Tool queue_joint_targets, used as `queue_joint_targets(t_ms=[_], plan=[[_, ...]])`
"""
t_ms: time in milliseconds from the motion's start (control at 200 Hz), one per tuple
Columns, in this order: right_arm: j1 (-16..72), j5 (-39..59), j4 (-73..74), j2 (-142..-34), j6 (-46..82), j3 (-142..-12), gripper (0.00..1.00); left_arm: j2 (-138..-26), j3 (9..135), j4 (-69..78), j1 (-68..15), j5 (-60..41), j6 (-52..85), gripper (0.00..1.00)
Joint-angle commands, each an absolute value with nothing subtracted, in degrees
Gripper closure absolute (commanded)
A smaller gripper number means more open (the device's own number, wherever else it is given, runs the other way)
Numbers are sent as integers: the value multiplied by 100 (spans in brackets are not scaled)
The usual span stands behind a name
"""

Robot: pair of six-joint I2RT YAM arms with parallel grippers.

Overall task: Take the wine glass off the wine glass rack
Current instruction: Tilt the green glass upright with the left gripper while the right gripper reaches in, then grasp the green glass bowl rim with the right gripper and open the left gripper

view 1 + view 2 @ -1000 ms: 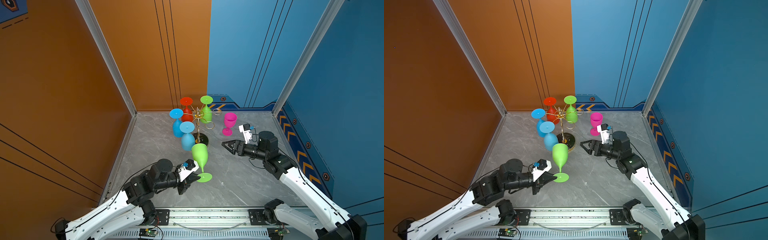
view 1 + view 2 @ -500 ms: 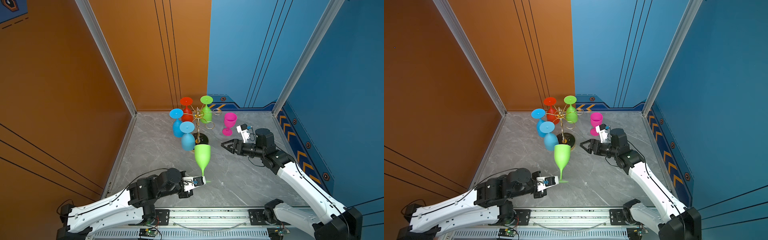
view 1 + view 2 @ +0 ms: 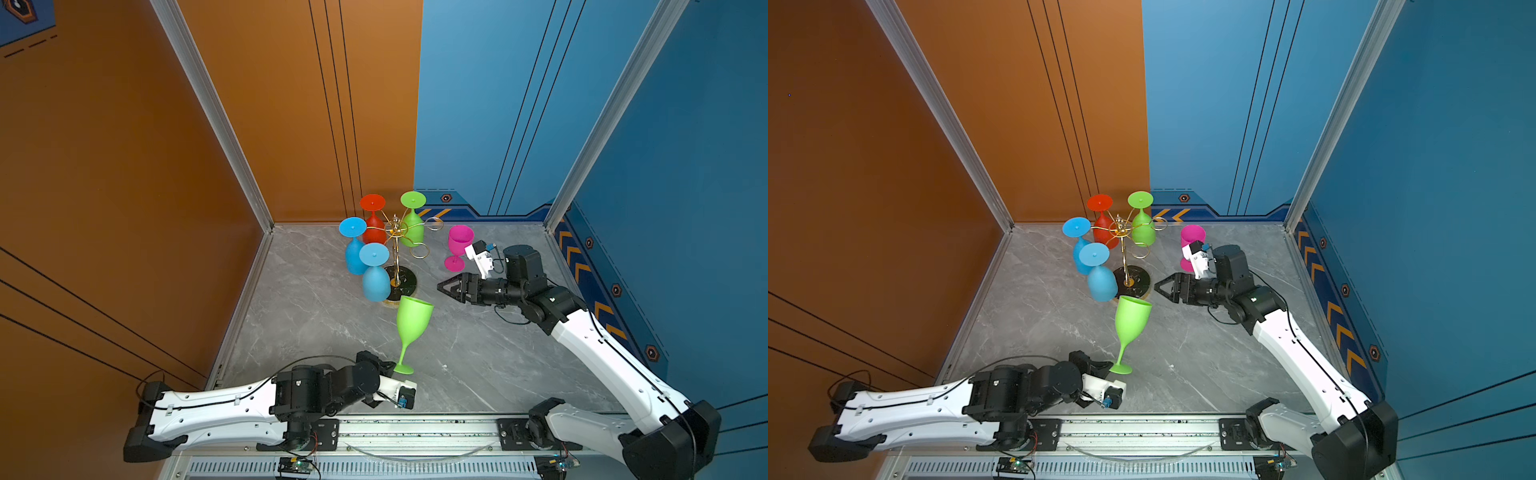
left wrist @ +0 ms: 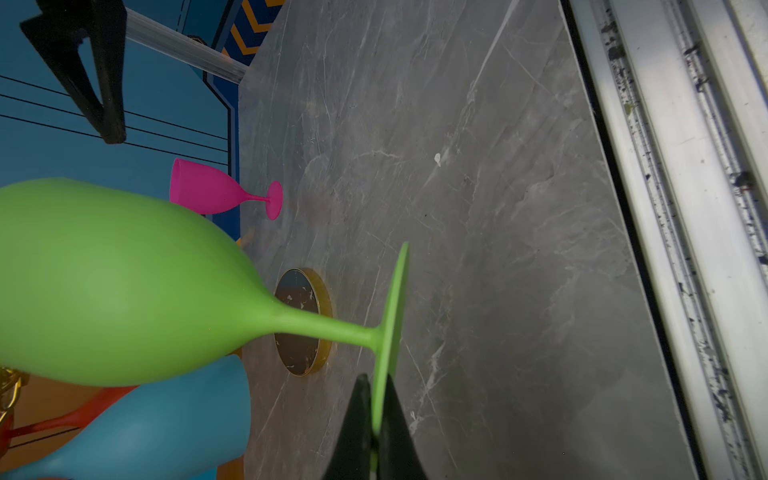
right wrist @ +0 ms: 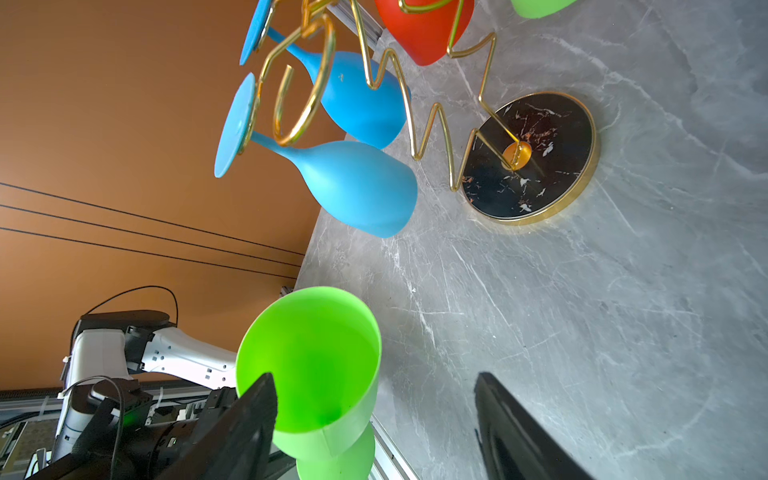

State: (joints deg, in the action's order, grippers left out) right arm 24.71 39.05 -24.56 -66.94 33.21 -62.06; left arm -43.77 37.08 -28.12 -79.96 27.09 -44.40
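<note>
A green wine glass (image 3: 412, 323) (image 3: 1130, 322) stands bowl up and slightly tilted in front of the wine glass rack (image 3: 397, 266) (image 3: 1126, 266). My left gripper (image 3: 392, 368) (image 3: 1105, 368) (image 4: 376, 388) is shut on the rim of its round foot (image 4: 392, 307). The rack's black gold-rimmed base (image 5: 536, 166) (image 4: 303, 320) sits behind the glass. My right gripper (image 3: 441, 286) (image 3: 1158, 286) (image 5: 374, 380) is open, just right of the glass's rim (image 5: 309, 361) and holding nothing. Whether the foot touches the table I cannot tell.
Two blue glasses (image 3: 375, 278) (image 3: 353, 253), a red one (image 3: 373, 230) and a second green one (image 3: 412, 230) hang upside down on the rack. A pink glass (image 3: 459, 245) stands on the grey table (image 3: 478, 353) behind my right wrist. Orange and blue walls close in the back and sides.
My left arm has dropped low and turned the green glass more upright. The right gripper has crept left toward the glass and narrowed slightly.
</note>
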Motion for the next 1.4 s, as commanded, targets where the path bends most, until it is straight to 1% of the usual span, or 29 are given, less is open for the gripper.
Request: queue_joint_targets(t_ms=[0,285,415,435,516,656,946,1166,1276,1391], plan=[[2565,3999,-2831,-6776,3035,-6456,25,-4316,3625,-2813,-8142,3399,-4943,100],[2809,4042,-3134,-7055,2775,-6717,29,-4328,3552,-2812,-8356,3984,-5427,100],[2947,4075,-3314,-7243,2640,-6906,33,-4399,3562,-2814,-8421,4104,-5577,100],[2965,4086,-3322,-7253,2629,-6925,34,-4411,3560,-2813,-8424,4302,-5600,100],[3027,4126,-3357,-7342,2586,-6979,37,-4477,3572,-2817,-8454,4446,-5666,100],[3067,4172,-3410,-7500,2526,-7047,40,-4550,3560,-2815,-8477,4661,-5890,100],[3176,4293,-3568,-7756,2387,-7243,55,-4572,3507,-2813,-8491,4960,-6135,100],[3227,4294,-3652,-7877,2347,-7346,76,-4579,3454,-2810,-8501,5169,-6249,100],[3252,4292,-3679,-7897,2349,-7357,83,-4534,3425,-2813,-8503,5246,-6291,100],[3270,4295,-3691,-7897,2347,-7383,87,-4491,3393,-2818,-8508,5280,-6320,100]])
